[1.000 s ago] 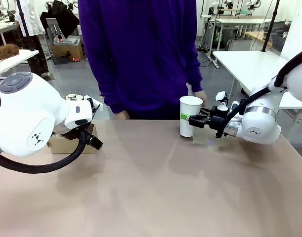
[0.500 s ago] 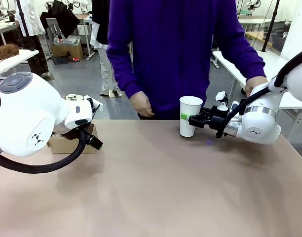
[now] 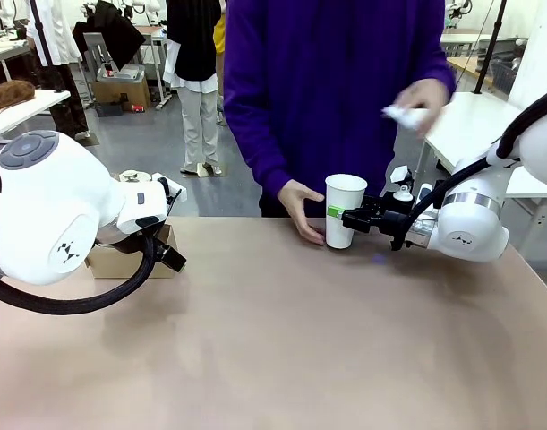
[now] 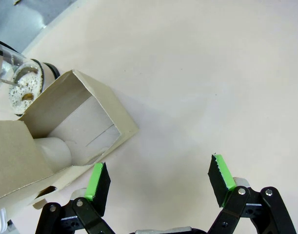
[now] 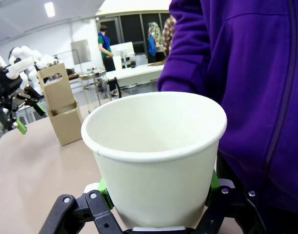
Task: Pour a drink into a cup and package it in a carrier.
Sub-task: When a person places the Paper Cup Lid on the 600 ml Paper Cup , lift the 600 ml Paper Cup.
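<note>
The white paper cup (image 3: 344,210) stands upright on the table's far side, lidless and empty inside (image 5: 156,146). My right gripper (image 3: 346,215) is shut on the cup's middle, green pads (image 5: 104,187) on both sides. A person's hand (image 3: 300,210) rests by the cup's left side. Their other hand (image 3: 418,100) is raised and holds a small white thing. My left gripper (image 4: 158,175) hangs open above bare table, next to the brown cardboard carrier (image 4: 66,119). A glass pitcher (image 4: 14,80) behind the carrier shows a pale, speckled surface on the drink.
The left arm (image 3: 67,215) hides most of the carrier (image 3: 121,262) at the table's left. Something white and rounded (image 4: 53,152) sits in one carrier pocket. The person in a purple top (image 3: 336,90) stands at the far edge. The table (image 3: 282,340) lies bare in front.
The person has stepped to the right, brought one hand to the cup's side and raised the other with a small white thing. Neither arm has moved.
</note>
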`<state>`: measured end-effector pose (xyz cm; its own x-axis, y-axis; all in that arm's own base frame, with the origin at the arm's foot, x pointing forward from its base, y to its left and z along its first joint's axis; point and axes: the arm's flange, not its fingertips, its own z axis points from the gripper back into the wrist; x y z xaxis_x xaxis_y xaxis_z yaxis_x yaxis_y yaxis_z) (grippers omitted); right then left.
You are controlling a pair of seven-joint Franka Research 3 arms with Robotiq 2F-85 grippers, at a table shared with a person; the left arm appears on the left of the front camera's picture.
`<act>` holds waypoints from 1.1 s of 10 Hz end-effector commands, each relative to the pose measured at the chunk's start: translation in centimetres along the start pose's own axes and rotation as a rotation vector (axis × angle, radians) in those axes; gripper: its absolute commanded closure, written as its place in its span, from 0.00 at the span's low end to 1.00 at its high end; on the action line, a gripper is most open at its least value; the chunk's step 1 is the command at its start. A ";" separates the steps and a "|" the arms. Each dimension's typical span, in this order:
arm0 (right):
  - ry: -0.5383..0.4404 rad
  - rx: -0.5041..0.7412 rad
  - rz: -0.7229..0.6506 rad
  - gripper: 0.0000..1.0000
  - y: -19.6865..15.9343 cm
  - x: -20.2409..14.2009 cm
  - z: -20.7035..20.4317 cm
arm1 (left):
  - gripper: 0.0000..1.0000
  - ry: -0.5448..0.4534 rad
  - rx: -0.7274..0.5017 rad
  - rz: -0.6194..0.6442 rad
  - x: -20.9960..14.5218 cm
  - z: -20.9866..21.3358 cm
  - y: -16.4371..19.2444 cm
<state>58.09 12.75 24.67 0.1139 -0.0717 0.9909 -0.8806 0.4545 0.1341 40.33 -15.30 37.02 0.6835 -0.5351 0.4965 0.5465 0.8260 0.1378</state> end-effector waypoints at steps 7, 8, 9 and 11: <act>-0.005 0.001 0.007 0.20 0.1 0.5 -0.1 | 0.00 -0.001 -0.002 0.002 0.0 0.0 0.1; -0.005 0.001 0.007 0.20 0.1 0.5 -0.1 | 0.00 -0.001 -0.002 0.002 0.0 0.0 0.1; -0.005 0.001 0.007 0.20 0.1 0.5 -0.1 | 0.00 -0.001 -0.002 0.002 0.0 0.0 0.1; -0.005 0.001 0.007 0.20 0.1 0.5 -0.1 | 0.00 -0.001 -0.002 0.002 0.0 0.0 0.1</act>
<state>58.05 12.64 24.52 0.1162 -0.0696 0.9908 -0.8800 0.4554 0.1352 40.33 -15.30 37.02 0.6835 -0.5351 0.4965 0.5465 0.8260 0.1378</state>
